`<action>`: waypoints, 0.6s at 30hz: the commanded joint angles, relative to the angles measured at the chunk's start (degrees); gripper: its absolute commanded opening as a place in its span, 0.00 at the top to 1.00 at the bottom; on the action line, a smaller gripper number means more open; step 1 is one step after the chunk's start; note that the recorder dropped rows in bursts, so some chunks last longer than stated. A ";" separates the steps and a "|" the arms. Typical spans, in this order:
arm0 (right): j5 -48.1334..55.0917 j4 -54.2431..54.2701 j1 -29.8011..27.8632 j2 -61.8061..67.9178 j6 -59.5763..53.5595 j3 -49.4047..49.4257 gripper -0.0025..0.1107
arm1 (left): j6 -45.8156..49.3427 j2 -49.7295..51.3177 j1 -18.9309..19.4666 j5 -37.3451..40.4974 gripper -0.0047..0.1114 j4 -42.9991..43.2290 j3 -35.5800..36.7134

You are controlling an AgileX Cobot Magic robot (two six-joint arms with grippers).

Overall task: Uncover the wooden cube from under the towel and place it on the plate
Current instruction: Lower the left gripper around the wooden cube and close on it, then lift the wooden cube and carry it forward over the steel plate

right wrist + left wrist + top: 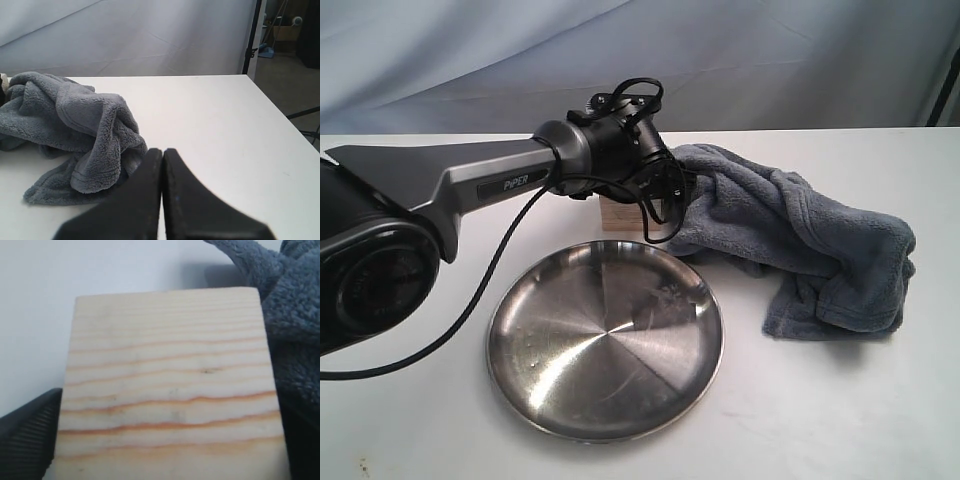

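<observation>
The wooden cube (pixel 622 217) stands on the white table just behind the plate (pixel 605 345), uncovered, with the towel (pixel 800 240) bunched to its right. My left gripper (pixel 660 205) reaches down over the cube. In the left wrist view the cube (pixel 167 385) fills the space between the two dark fingers (pixel 30 440), which are open and do not grip it yet. The towel (pixel 292 315) lies right beside it. My right gripper (pixel 162 152) is shut and empty, well above the table near the towel (pixel 75 125); the exterior view does not show it.
The left arm (pixel 440 190) and its black cable (pixel 470 310) stretch across the left side, the cable hanging beside the plate. A grey backdrop (pixel 720 60) hangs behind the table. The table's right edge (pixel 280 125) drops off near the right gripper.
</observation>
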 commanded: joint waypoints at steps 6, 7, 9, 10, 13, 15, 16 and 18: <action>0.68 0.28 0.00 -0.37 0.23 0.15 0.95 | -0.49 0.66 0.21 -1.03 0.39 -1.67 0.11; 0.68 0.28 0.00 -0.37 0.23 0.15 0.95 | -0.49 0.81 0.35 -1.03 0.43 -1.67 0.11; 0.68 0.28 0.00 -0.37 0.23 0.15 0.95 | -0.49 1.32 0.35 -0.69 0.49 -1.67 0.11; 0.68 0.28 0.00 -0.37 0.23 0.15 0.95 | -0.49 1.44 0.35 -0.39 0.51 -1.67 0.11; 0.68 0.28 0.00 -0.37 0.23 0.15 0.95 | -0.25 1.49 0.35 0.16 0.59 -1.67 -0.01; 0.68 0.28 0.00 -0.37 0.23 0.15 0.95 | 0.04 1.00 0.35 0.16 0.66 -1.24 -0.01; 0.68 0.28 0.00 -0.37 0.23 0.15 0.95 | 0.19 0.70 0.35 0.31 0.69 -1.05 -0.01; 0.68 0.28 0.00 -0.37 0.23 0.15 0.95 | 0.19 -0.28 0.35 0.73 0.75 -0.37 -0.01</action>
